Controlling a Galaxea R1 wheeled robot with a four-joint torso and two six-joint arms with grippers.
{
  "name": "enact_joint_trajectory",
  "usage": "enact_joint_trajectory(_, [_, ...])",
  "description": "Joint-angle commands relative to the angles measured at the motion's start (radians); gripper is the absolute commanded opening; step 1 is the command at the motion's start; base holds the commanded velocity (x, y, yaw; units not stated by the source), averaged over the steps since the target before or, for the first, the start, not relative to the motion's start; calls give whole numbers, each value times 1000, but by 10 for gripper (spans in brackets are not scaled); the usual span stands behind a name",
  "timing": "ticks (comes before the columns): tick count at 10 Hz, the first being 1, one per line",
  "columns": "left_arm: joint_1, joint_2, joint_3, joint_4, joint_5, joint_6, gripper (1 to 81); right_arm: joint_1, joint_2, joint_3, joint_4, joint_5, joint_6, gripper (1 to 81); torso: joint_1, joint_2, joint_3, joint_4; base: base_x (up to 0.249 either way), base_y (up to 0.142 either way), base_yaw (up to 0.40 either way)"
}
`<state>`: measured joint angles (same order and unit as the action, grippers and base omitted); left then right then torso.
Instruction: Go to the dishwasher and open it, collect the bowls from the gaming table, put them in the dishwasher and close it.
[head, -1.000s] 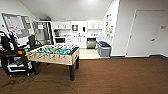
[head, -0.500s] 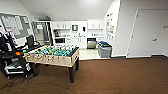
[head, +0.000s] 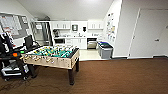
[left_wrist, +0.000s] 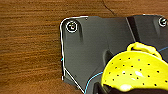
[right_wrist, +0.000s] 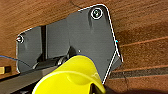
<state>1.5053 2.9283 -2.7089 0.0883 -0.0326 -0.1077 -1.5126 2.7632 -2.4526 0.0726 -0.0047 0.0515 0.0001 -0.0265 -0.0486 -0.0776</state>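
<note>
Compared with a second ago, the whole head view has slid: the gaming table (head: 51, 57) sits a little lower and nearer in it, so my camera has moved with the base, not the furniture. I read this as the carrying step, bowls already collected and the drive to the kitchen under way.

My left wrist view has a yellow perforated bowl (left_wrist: 136, 72) close under the camera, above the brown wood-look floor (left_wrist: 30, 50). My right wrist view has a smooth yellow bowl (right_wrist: 71, 77) in the same close spot. I judge each is being carried, but I cannot tell how far either end effector is open, as the fingers are hidden by the bowls.

Beyond the gaming table, at the far wall under the kitchen counter (head: 80, 37), stands the dishwasher (head: 92, 44), its steel front just beside the white cabinets. I cannot tell from here whether its door is down. A grey bin (head: 106, 50) stands near it, on the side away from the gaming table.

Next I judge the base must pass beside the gaming table, keeping off the bin, and square up to the dishwasher.
</note>
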Motion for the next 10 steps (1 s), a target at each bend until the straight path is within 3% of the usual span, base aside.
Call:
enact_joint_trajectory(1, [-49,-7,-3,8,49,2,10,53,-23,0,-11,-57,-4,10,0,0,0,0,171,0,0])
enact_joint_trajectory(10, [-50,-4,-3,11,51,2,10,51,-23,0,-14,-57,-4,10,0,0,0,0,178,-69,0])
